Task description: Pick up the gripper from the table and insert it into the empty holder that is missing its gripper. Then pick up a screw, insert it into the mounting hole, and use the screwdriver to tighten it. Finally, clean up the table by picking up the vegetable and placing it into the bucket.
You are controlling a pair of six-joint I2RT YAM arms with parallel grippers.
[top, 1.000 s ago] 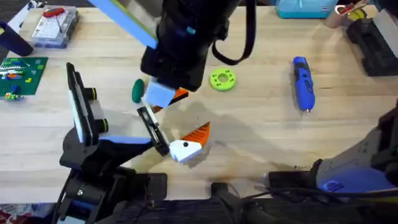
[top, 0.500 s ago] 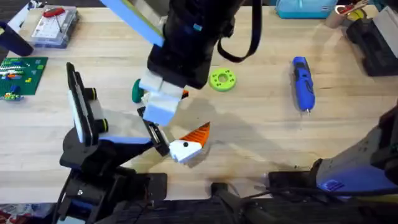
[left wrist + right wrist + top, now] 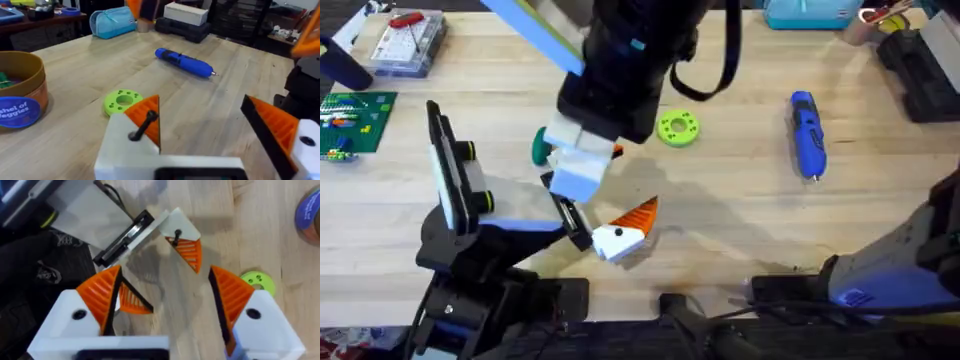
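overhead first: the right arm reaches across the middle, big and dark, its white right gripper point(image 3: 576, 172) hanging over the wooden table point(image 3: 740, 190). tucked at its edge sits the small dark-green oval vegetable point(image 3: 539, 147), on the table. just a sliver of orange from one finger of the left gripper peeks out beside the right gripper; from up here the inside of the round orange-and-blue bucket point(image 3: 611, 151) is hidden. the left gripper point(image 3: 620, 228), white with orange ribbed pads, sits low near the front edge. the lime-green ring with holes point(image 3: 678, 128) lies past the arm, and the blue pen-shaped screwdriver point(image 3: 807, 133) lies flat well off to the right, untouched.

left wrist now: left gripper point(image 3: 210, 125) spread wide, nothing between the pads. the bucket point(image 3: 22, 92) stands near the ring point(image 3: 121, 100). a scrap of green shows inside its rim, but i cannot tell what it is. the screwdriver point(image 3: 185, 62) lies flat beyond the ring, and a light-blue zip pouch point(image 3: 113, 22) sits at the far edge.

right wrist: right gripper point(image 3: 165, 294) spread too, holding nothing, above the left gripper point(image 3: 160, 270). the ring point(image 3: 258, 280) sits nearby and the bucket's blue band point(image 3: 309, 207) is at the frame edge.
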